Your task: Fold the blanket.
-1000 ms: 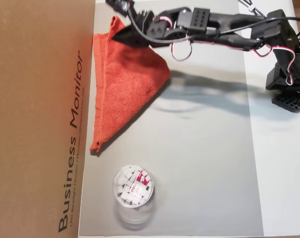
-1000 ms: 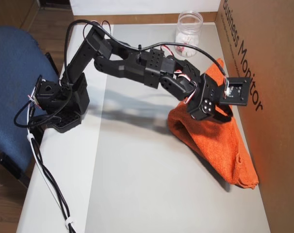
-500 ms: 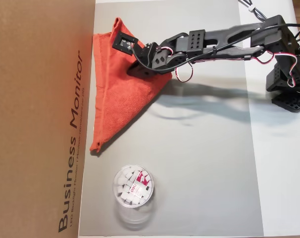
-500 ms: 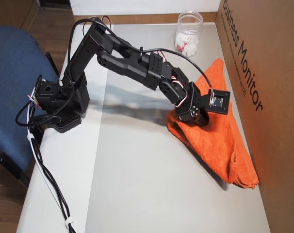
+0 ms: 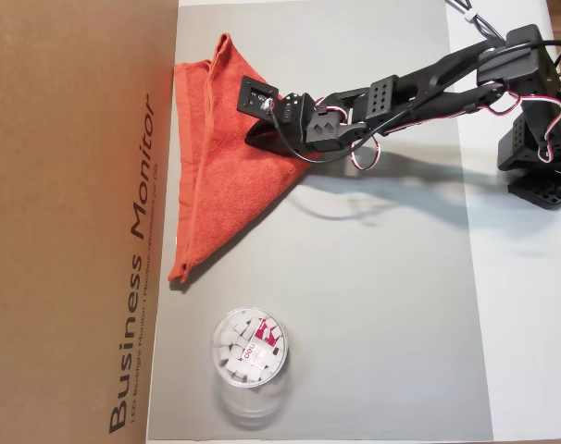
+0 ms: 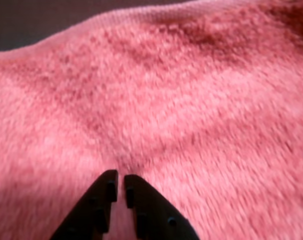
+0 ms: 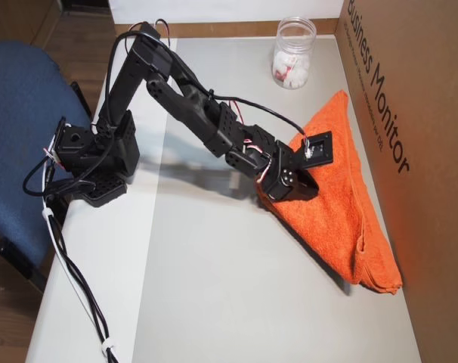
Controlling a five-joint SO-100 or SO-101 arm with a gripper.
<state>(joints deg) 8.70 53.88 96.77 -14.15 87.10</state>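
Note:
The orange-red blanket (image 5: 216, 199) lies folded into a triangle on the grey mat, its long edge against the cardboard box. In the other overhead view the blanket (image 7: 342, 223) sits at the right side of the mat. My gripper (image 5: 252, 141) is lowered onto the blanket's upper right part, near the folded corner. In the wrist view the blanket (image 6: 191, 100) fills the frame, and my gripper (image 6: 117, 176) has its black fingers nearly together with the cloth puckering at their tips. From the side overhead camera the gripper (image 7: 311, 189) rests on the cloth.
A clear round tub (image 5: 250, 348) of white pieces stands on the mat (image 5: 373, 305) below the blanket; it is at the far end (image 7: 293, 53) in the other view. A large cardboard box (image 5: 77, 222) borders the mat. The arm's base (image 5: 540, 157) stands at the right. A blue chair (image 7: 17, 136) is beside the table.
The gripper, holding up a corner of the blanket a second ago, has come down and moved toward the base, laying the cloth flat into a triangle.

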